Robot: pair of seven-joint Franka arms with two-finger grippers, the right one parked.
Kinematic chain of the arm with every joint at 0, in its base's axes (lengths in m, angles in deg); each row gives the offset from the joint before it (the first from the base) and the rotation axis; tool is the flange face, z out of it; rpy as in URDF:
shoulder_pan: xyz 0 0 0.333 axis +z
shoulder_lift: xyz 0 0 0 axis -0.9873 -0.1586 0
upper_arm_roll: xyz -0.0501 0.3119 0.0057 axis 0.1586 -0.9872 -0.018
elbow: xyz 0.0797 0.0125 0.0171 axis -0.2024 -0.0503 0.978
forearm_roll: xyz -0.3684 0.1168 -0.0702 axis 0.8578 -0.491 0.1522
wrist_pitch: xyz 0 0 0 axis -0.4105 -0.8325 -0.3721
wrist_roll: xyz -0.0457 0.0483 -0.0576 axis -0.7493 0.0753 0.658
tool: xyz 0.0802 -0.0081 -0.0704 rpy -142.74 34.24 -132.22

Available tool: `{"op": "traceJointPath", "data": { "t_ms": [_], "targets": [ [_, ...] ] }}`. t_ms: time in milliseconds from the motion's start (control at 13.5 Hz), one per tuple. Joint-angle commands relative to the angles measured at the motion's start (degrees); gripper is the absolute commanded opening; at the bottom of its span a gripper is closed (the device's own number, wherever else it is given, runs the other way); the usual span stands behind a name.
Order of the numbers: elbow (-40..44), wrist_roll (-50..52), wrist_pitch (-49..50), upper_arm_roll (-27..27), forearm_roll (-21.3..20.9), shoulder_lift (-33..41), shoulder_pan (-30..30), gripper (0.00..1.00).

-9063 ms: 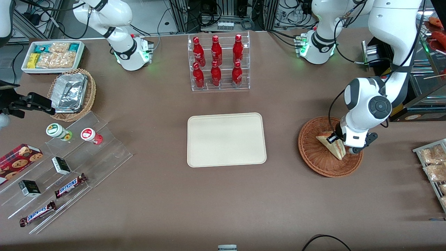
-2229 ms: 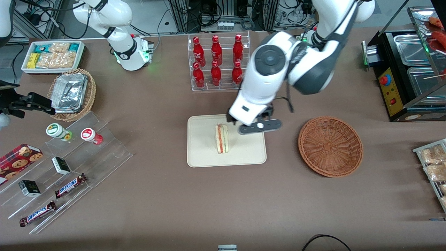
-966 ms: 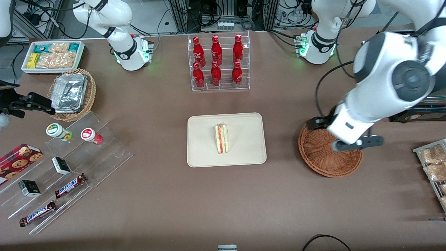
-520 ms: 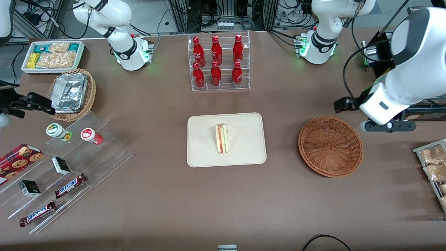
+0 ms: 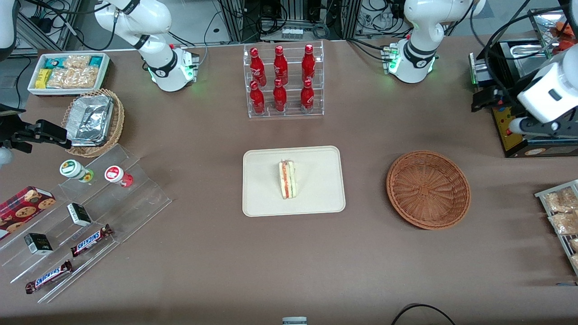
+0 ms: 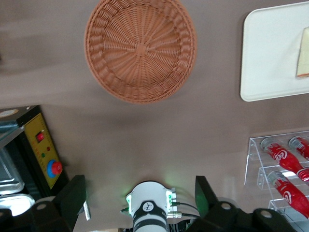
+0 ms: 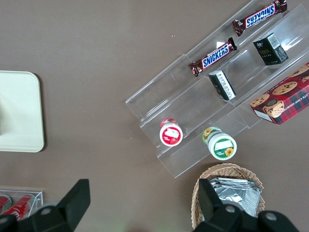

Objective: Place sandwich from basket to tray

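Fingers [image 6: 73,195] of the left arm's gripper [image 6: 140,193] stood spread and empty, raised near the table's working-arm end, farther from the front camera than the basket [image 5: 428,189]; the basket lay bare between gripper and tray [image 5: 316,198]; the sandwich [image 5: 287,179] rested mid-tray, long axis running toward the camera; judged from this, placement looked complete, only withdrawal remaining.
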Motion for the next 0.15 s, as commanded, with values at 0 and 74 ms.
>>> {"op": "traceJointPath", "data": {
  "t_ms": [0, 74],
  "targets": [
    [-1.72, -0.55, 2.24, 0.98, -1.58, 1.18, 0.51, 1.0],
    [-1.72, -0.46, 2.43, 0.89, -1.58, 1.18, 0.51, 1.0]
  ]
}}
